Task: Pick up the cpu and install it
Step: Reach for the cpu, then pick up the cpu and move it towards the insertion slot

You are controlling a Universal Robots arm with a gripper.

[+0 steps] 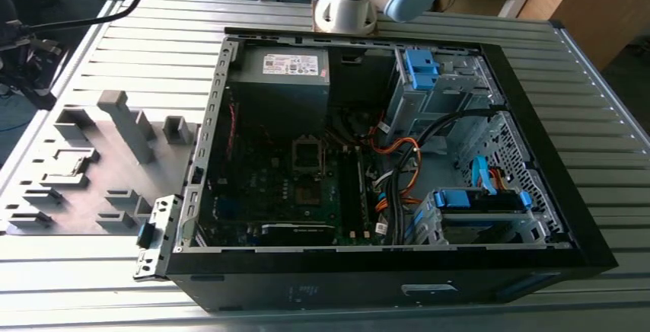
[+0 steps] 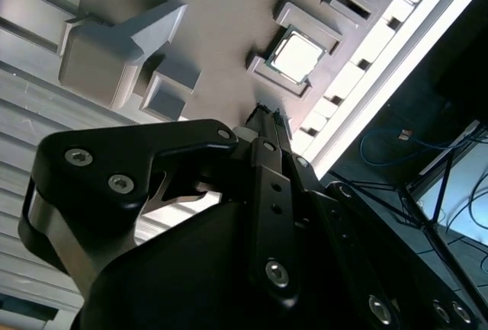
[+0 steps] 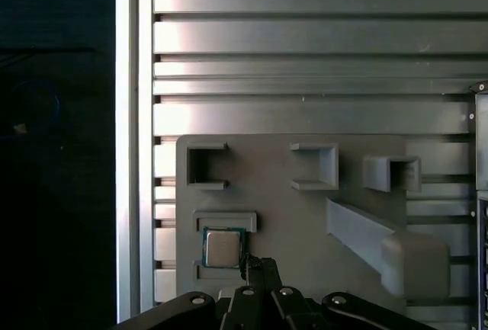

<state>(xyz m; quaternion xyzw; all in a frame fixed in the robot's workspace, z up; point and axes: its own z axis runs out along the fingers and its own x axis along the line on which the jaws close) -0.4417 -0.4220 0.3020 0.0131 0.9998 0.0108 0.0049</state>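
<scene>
- Your black, link-armed gripper hung over the grey moulded plastic fixture tray, which lay on the ribbed aluminium table.
- Its fingers stood together, tapering to one narrow tip in both wrist views, with nothing clamped between them.
- The cpu, a small thin square chip with a pale silver-grey metal top, sat flat in its shallow square nest in that tray. The gripper's tip ended just beside one corner of it. You could not tell from these views how high above the tray the tip was.
- In the second wrist view the cpu lay bare and uncovered, just ahead of the gripper.
- In the exterior view, the dark square metal-framed socket on the board inside the open black computer case showed no pale chip in it.
- By my reading, you were at the very start. The pick-up was not yet made, and the carry to the case and the seating in the socket were both left to do.
</scene>
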